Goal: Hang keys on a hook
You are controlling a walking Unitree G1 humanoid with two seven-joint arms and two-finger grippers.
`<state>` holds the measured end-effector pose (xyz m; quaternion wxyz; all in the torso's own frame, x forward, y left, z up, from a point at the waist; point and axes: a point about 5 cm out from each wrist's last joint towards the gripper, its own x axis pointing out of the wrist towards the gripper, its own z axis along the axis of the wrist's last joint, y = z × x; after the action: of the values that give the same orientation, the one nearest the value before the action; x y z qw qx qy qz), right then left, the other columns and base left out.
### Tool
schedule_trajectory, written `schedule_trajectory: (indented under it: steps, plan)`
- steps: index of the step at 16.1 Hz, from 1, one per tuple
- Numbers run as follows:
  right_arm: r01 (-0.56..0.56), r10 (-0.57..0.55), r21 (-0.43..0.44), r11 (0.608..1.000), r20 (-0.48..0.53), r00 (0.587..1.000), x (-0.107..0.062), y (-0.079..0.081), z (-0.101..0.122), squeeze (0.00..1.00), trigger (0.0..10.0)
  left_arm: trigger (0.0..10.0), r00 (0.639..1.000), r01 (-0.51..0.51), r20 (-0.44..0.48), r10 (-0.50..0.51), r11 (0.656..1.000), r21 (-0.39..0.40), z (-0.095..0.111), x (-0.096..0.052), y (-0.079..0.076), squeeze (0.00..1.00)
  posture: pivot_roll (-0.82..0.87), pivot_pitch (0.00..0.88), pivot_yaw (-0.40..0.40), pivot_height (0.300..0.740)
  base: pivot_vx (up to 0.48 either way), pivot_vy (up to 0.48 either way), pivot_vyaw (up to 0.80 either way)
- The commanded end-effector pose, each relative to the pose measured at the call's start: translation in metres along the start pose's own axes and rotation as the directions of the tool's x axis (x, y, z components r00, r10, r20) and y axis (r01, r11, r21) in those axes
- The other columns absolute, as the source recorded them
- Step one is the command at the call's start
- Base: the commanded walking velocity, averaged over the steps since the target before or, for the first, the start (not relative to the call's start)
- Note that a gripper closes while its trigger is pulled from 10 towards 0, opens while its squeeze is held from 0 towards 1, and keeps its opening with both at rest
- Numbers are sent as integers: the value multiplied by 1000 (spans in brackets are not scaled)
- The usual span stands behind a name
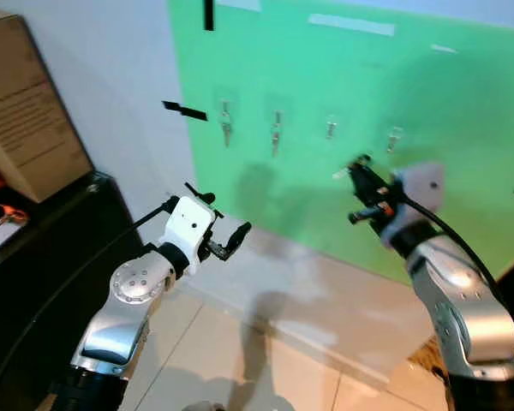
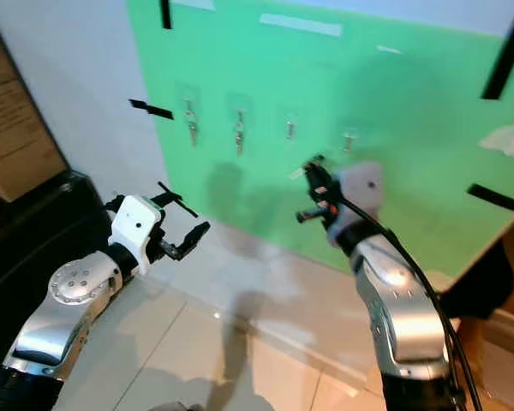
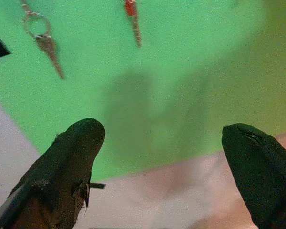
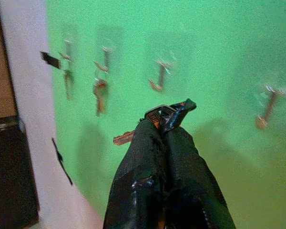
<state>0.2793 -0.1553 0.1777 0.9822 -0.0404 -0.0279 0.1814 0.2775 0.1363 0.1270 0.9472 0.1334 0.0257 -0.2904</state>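
1. Green board (image 1: 428, 128) on the white wall faces you, carrying four hooks; the two leftmost already hold keys (image 1: 226, 126).
2. Your right gripper (image 4: 169, 114) has its fingers closed on a key (image 4: 124, 138), raised near the third hook (image 1: 331, 127).
3. Your left gripper (image 1: 207, 218) hovers lower, fingers spread, holding nothing.

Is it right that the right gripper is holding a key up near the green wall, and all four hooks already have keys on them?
Not quite: the right gripper does hold a key, but the left eye view shows two hooks still bare.
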Motion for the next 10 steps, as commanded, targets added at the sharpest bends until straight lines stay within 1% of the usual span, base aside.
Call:
schedule_trajectory:
  steps: [1, 3, 4, 6, 10]
  plan:
    - [-48, 48, -11, 999, 5, 999, 7, 3, 2, 0, 10000, 10000, 999, 44, 5, -44, 999, 14, 5, 1, -3, 0, -81, 0, 27, 740, 0, 0, 0]
    - [-101, 101, -10, 995, 6, 995, 14, 8, 5, 0, 10000, 10000, 996, 90, 15, -90, 996, 6, 8, 1, -6, 0, -75, 0, 28, 740, 0, 0, 0]
    - [-109, 109, -11, 994, 5, 994, 16, 9, 5, 0, 10000, 10000, 995, 96, 18, -96, 995, 5, 8, 1, -6, 0, -73, 0, 28, 740, 0, 0, 0]
    - [-150, 150, -3, 989, 8, 989, 25, 15, 8, 0, 10000, 10000, 990, 140, 32, -140, 990, -6, 11, -2, -9, 0, -63, 0, 29, 740, 0, 0, 0]
    - [-196, 196, 3, 981, 33, 980, 40, 27, 13, 0, 10000, 10000, 986, 163, 30, -163, 987, -12, 12, -6, -9, 0, -53, 0, 30, 740, 0, 0, 0]
